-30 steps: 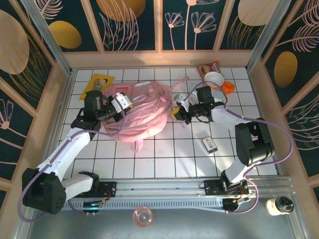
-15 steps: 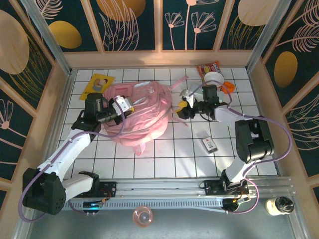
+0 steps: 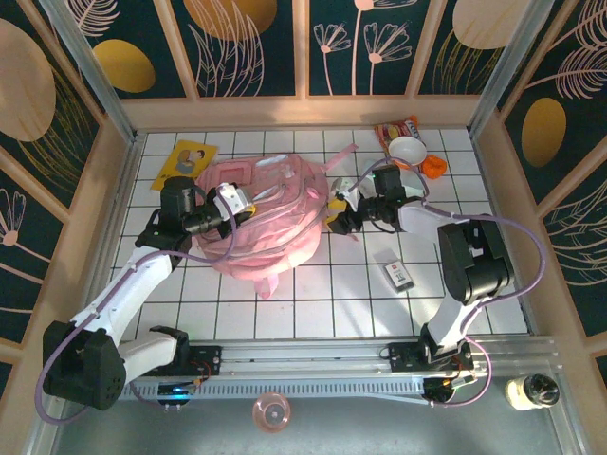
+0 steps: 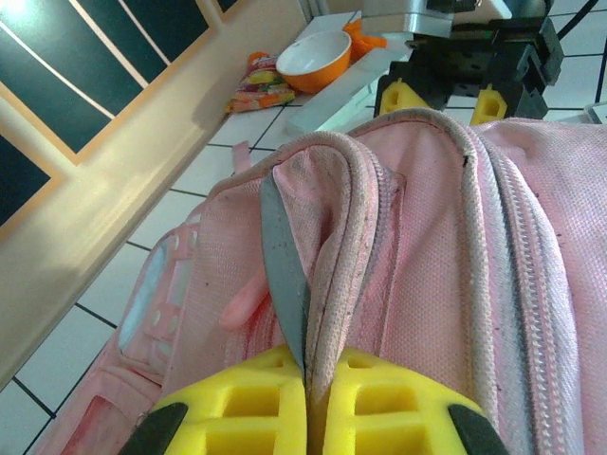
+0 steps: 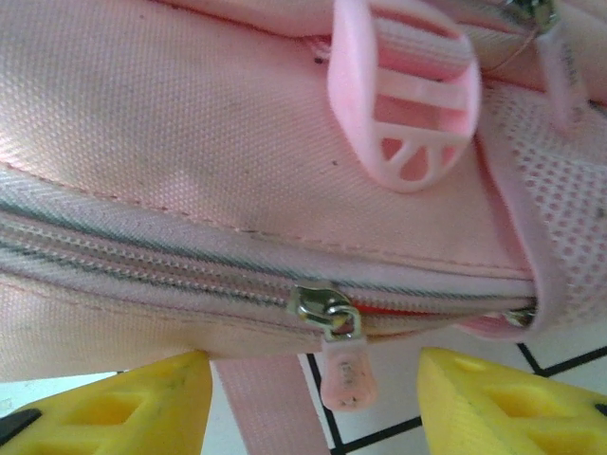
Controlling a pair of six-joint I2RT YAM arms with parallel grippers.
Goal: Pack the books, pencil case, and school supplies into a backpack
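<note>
The backpack (image 3: 275, 237) on the table (image 3: 313, 294), an arm at each side.
I see the booklet (image 3: 185, 159) at far left; my left jaws pinch a fold of the backpack's rim; my right jaws stand apart, straddling the zip pull (image 5: 340, 365); the dark item (image 3: 399, 274) lies apart, right.

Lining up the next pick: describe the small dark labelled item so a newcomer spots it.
Start at the big pink backpack mid-table. Go right and toward the arm bases: the dark item lies alone on white tiles. Unlike the white bowl and snack packet at the back, it is flat, rectangular and white-labelled.
</note>
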